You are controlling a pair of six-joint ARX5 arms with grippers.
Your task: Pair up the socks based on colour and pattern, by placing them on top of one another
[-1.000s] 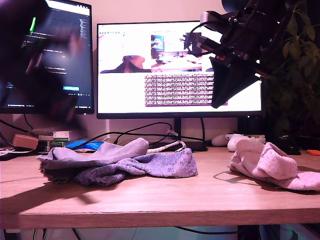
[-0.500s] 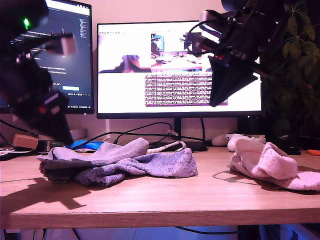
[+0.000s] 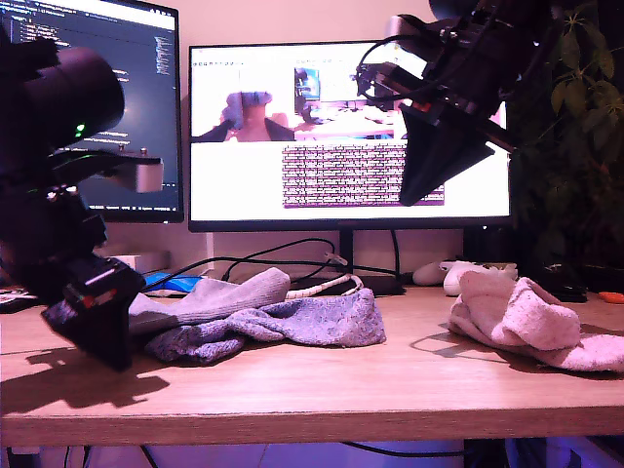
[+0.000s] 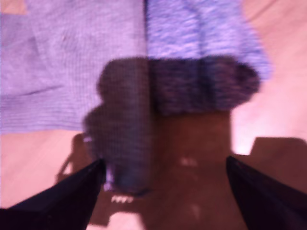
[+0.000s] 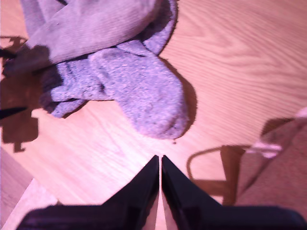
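A smooth grey sock (image 3: 224, 292) lies across a speckled blue-purple sock (image 3: 312, 322) in a pile at the exterior view's left-centre. Pale pink fuzzy socks (image 3: 517, 317) lie heaped at that view's right. My first gripper (image 3: 97, 336) hangs low over the table at the pile's left end, open, with nothing between its fingers. Its wrist view shows the grey sock (image 4: 57, 72) and the blue-purple sock (image 4: 201, 43) just ahead of my first gripper (image 4: 165, 167). My second gripper (image 3: 414, 195) is held high, shut and empty. Below my second gripper (image 5: 159, 160) lie the blue-purple sock (image 5: 139, 91), the grey sock (image 5: 91, 24) and a pink sock (image 5: 278, 167).
Two monitors (image 3: 341, 127) stand at the back with cables (image 3: 283, 258) trailing on the desk. A white game controller (image 3: 468, 273) lies behind the pink socks, and a plant (image 3: 575, 146) fills the exterior view's right. The table's front edge (image 3: 312, 419) runs close below the socks.
My first arm has swung down from high at the exterior view's left to just above the table beside the sock pile. My second arm has barely shifted.
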